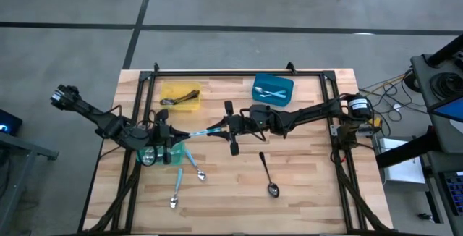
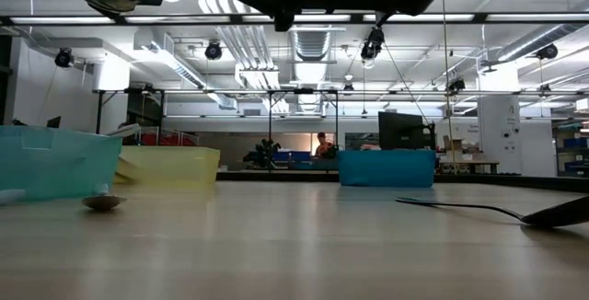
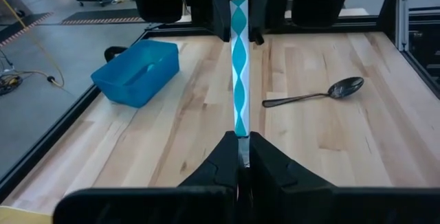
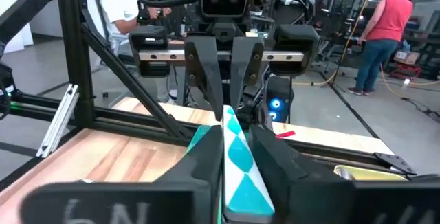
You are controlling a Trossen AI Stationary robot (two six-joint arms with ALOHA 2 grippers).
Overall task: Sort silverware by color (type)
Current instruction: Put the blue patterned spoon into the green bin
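Above the table, both claws grip one blue-handled utensil (image 3: 239, 80).

The left arm reaches in from the table's left edge toward the middle, its left gripper (image 1: 172, 132) raised above the table with the fingers (image 3: 223, 161) pressed together. The right arm stretches in from the right edge, its wrist pointing left, and the right gripper (image 1: 221, 127) faces the left one, close by at about the same height, fingers (image 4: 206, 152) drawn in nearly closed
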